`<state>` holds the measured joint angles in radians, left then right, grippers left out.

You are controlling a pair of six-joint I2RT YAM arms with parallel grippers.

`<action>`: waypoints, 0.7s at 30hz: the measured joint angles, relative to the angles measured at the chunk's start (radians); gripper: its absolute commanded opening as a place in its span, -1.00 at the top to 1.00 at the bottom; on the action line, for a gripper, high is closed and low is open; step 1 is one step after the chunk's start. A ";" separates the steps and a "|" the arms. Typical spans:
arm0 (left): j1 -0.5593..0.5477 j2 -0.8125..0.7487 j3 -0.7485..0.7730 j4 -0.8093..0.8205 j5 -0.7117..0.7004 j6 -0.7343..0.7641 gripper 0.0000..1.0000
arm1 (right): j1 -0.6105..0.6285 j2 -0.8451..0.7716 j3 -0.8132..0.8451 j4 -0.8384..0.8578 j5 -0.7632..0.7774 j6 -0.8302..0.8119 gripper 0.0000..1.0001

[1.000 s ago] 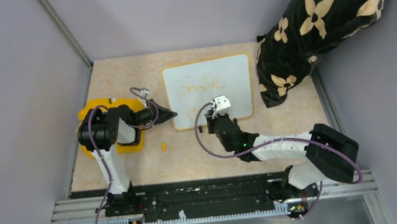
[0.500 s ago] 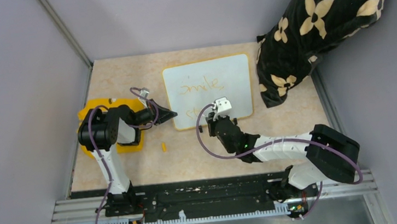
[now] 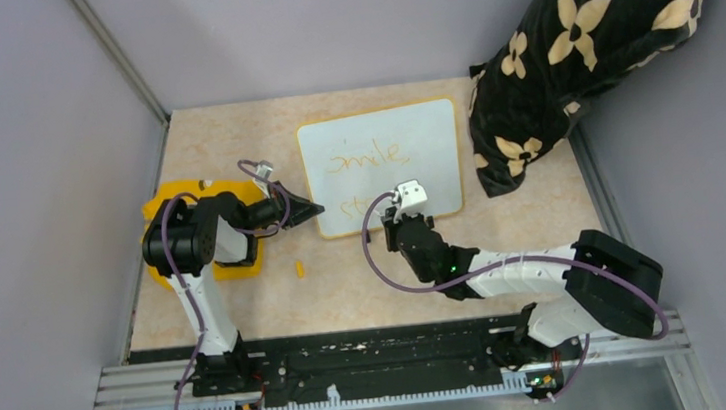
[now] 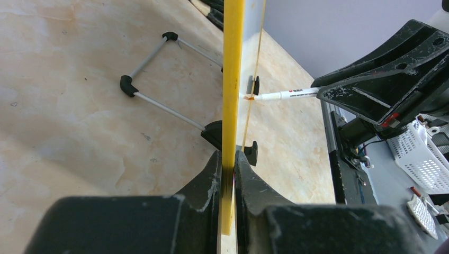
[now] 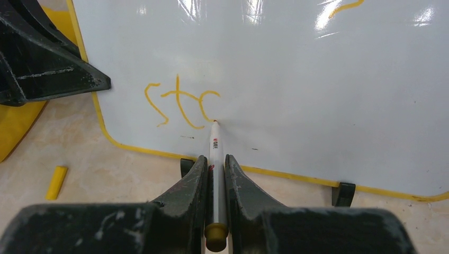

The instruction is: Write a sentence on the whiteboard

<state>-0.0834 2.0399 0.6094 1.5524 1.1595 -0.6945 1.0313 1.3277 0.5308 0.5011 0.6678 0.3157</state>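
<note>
The thin orange-yellow handwritten sentence point(image 5: 180, 106) runs in two lines on the small white whiteboard with rounded corners and a yellow-orange rim point(image 3: 423, 134). "smile" sits on the upper line, and the lower line so far reads "st" plus an open curve that looks like the start of the next letter. The board stands propped on its black feet and a wire stand, at the middle of the beige speckled tabletop point(image 3: 232, 137), toward 12 o'clock.

The slim white marker with an orange tip point(image 5: 214, 145) touches the board at the lower end of that curve. The right fingers point(image 5: 193, 177) are closed tight on its barrel. Over the last second the right wrist has slid a little toward 5 o'clock in the overhead view, so the stroke has lengthened and the tip has come down the letter. The lower line is only begun, and most of it is left to write.

The left fingers point(image 4: 212, 180) have not moved. They are pinched narrowly on the board's rim at its 9 o'clock side, steadying it against the pen's push.

A small yellow marker cap point(image 3: 299, 267) lies on the tabletop at 7 o'clock of the board. A flat yellow cloth-like piece point(image 3: 163, 199) lies under the left arm. A black cushion with cream flowers point(image 3: 584, 33) leans at 2 o'clock.
</note>
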 measured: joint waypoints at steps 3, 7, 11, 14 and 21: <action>0.000 0.000 0.000 0.000 0.000 0.000 1.00 | 0.000 0.000 0.001 0.000 0.000 -0.007 1.00; 0.000 0.000 0.000 0.000 0.000 0.000 1.00 | -0.003 0.000 0.009 -0.001 0.000 -0.021 1.00; 0.000 0.000 0.000 0.000 0.000 0.000 1.00 | -0.014 0.000 0.029 0.002 0.000 -0.034 1.00; 0.000 0.000 0.000 0.000 -0.002 0.000 1.00 | -0.020 0.000 0.038 0.005 0.001 -0.041 1.00; 0.000 0.000 0.000 0.000 -0.004 0.000 1.00 | -0.025 0.001 0.042 0.007 0.000 -0.052 1.00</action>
<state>-0.0837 2.0399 0.6094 1.5524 1.1557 -0.6941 1.0065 1.3285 0.5724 0.5083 0.6678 0.2634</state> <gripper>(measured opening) 0.134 0.127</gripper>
